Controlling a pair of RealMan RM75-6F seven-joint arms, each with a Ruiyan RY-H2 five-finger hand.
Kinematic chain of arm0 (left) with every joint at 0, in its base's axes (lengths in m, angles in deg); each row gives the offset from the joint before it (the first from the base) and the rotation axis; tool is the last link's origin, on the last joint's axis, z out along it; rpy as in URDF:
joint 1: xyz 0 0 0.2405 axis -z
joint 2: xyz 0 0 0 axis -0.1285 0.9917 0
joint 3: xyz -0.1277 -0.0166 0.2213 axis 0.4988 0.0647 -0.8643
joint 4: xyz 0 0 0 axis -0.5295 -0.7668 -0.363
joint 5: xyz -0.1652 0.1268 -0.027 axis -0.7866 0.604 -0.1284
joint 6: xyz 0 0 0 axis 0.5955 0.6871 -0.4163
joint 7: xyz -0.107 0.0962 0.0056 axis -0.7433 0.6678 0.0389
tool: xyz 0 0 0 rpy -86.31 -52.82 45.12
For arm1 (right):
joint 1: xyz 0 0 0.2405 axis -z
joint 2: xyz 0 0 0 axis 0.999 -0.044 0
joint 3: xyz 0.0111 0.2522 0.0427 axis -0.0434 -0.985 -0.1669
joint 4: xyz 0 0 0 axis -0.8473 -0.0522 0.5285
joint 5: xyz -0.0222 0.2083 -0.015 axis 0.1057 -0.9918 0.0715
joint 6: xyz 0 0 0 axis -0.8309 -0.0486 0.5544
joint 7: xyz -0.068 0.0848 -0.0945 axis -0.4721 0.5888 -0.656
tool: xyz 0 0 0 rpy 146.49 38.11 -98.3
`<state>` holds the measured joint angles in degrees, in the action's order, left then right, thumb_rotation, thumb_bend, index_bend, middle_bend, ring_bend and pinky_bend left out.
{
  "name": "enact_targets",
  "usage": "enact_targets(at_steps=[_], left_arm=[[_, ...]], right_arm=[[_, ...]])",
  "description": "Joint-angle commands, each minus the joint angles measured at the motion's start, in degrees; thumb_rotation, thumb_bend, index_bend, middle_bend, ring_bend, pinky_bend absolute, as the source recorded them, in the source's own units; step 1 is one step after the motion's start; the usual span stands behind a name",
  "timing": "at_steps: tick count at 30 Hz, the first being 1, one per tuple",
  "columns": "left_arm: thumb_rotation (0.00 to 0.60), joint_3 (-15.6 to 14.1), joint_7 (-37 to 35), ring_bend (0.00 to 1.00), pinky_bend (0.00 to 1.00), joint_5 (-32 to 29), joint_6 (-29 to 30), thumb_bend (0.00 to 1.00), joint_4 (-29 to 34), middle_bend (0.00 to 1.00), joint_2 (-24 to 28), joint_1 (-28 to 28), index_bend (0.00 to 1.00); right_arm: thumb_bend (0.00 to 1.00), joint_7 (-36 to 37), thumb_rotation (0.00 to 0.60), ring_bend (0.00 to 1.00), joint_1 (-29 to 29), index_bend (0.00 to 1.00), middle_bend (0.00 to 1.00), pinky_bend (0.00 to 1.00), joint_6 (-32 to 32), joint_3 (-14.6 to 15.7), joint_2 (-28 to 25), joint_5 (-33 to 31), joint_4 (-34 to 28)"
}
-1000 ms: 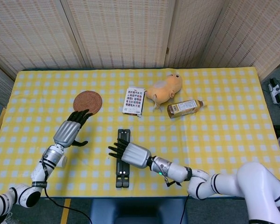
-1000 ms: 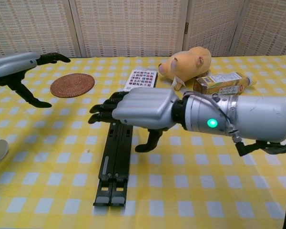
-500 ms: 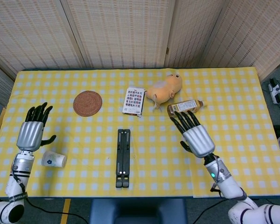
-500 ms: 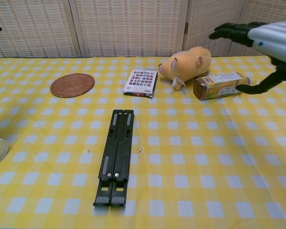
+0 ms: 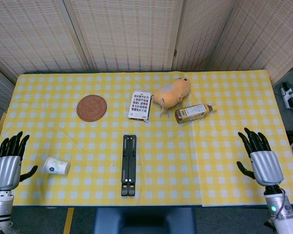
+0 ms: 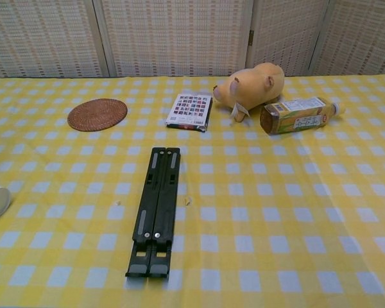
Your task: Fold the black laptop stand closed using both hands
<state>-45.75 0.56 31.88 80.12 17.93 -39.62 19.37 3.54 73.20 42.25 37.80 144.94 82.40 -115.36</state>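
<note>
The black laptop stand (image 5: 129, 165) lies flat on the yellow checked tablecloth, its two bars folded together side by side; the chest view shows the laptop stand (image 6: 155, 208) at the centre front. My left hand (image 5: 7, 163) hangs at the table's near left corner, fingers spread, holding nothing. My right hand (image 5: 261, 161) is at the near right corner, fingers apart and empty. Both hands are far from the stand and out of the chest view.
A white paper cup (image 5: 56, 166) lies on its side near my left hand. A woven coaster (image 5: 92, 107), a small printed box (image 5: 140, 105), a plush toy (image 5: 172, 91) and a lying bottle (image 5: 192, 112) sit across the far half of the table.
Both hands have drawn back from the stand to the table's near corners, left hand leftward and right hand rightward. The stand lies where it was, folded.
</note>
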Motion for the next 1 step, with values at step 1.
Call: enact_targets(at_steps=[1], left_arm=[[0.6, -0.8, 0.4, 0.0, 0.0, 1.4, 1.4, 0.24, 1.0, 0.01, 0.1, -1.6, 0.06]], right_arm=[[0.33, 0.9, 0.6, 0.0, 2.0, 0.0, 0.0, 0.0, 1.3, 0.3, -0.2, 1.3, 0.9]])
